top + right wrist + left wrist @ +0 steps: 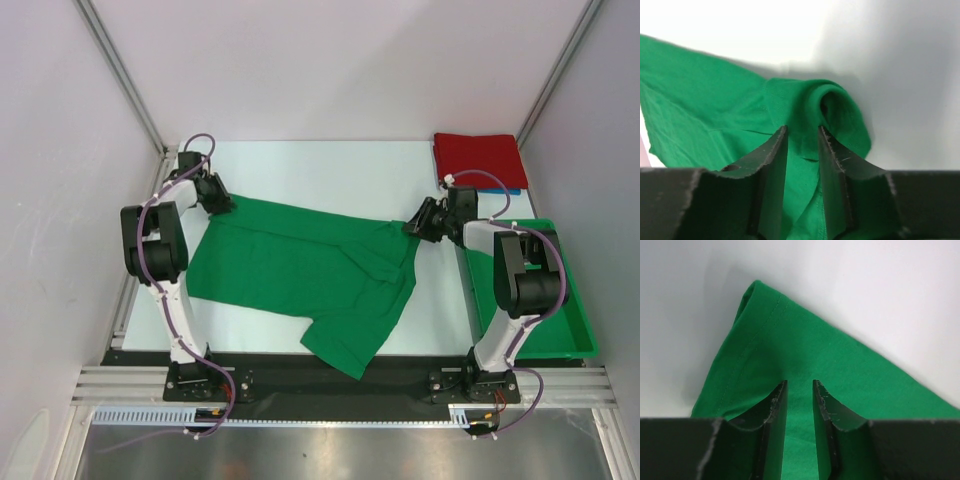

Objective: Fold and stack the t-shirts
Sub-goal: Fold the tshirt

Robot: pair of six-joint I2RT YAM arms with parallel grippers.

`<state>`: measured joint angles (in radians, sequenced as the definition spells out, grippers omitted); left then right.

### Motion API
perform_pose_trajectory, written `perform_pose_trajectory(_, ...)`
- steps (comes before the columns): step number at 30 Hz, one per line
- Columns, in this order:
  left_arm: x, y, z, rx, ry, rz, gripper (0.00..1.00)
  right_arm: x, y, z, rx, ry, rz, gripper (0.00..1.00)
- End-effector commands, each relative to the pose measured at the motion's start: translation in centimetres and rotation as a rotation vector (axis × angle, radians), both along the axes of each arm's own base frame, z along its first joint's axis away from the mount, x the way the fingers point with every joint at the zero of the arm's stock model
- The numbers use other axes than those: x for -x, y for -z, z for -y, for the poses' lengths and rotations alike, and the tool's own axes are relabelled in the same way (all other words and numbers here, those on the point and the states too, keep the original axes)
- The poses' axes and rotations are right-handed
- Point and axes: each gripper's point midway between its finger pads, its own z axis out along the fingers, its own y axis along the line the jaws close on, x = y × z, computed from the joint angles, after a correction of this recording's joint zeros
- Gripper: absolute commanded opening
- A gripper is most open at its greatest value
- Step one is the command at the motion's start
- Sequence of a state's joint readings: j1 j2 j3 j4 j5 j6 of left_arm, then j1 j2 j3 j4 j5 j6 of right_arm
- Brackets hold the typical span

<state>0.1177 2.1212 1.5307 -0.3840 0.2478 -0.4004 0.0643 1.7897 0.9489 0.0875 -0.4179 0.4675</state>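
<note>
The bright green fabric t-shirt (300, 270) is lying spread across the middle of the flat white table (300, 165). At the right edge the rigid green rectangular plastic bin (577, 332) is sitting, and behind it the folded red fabric t-shirt (475, 155) is resting on the blue fabric t-shirt (508, 190).

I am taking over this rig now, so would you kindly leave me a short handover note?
Left gripper: shut on the far-left corner of the green t-shirt.
Right gripper: part open around a bunched fold at its right edge.
The shirt lies spread, unfolded, on the table.
Done: red t-shirt folded at the far right, on a blue t-shirt showing only an edge.
Left: fold the green one and stack it there.
</note>
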Motion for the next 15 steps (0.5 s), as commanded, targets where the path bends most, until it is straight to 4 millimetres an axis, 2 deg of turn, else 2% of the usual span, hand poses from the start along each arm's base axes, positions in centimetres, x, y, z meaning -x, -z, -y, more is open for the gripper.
perform_pose_trajectory(1, -1.4, -1.5, -0.6, -0.007, 0.001, 0.051, 0.31, -1.8, -1.9, 0.5, 0.031, 0.045, 0.065, 0.38)
perform_pose_trajectory(8, -1.5, -2.0, -0.6, 0.006, -0.001, 0.059, 0.31, -1.5, -1.7, 1.4, 0.082, 0.062, 0.064, 0.40)
perform_pose_trajectory(13, -1.4, -2.9, -0.2, 0.026, 0.003, 0.077, 0.31, -2.0, -1.1, 1.3, 0.073, 0.056, 0.064, 0.36)
perform_pose_trajectory(15, -1.4, -2.6, -0.3, 0.024, 0.001, 0.076, 0.31, -2.6, -0.8, 1.1, 0.064, 0.056, 0.070, 0.32)
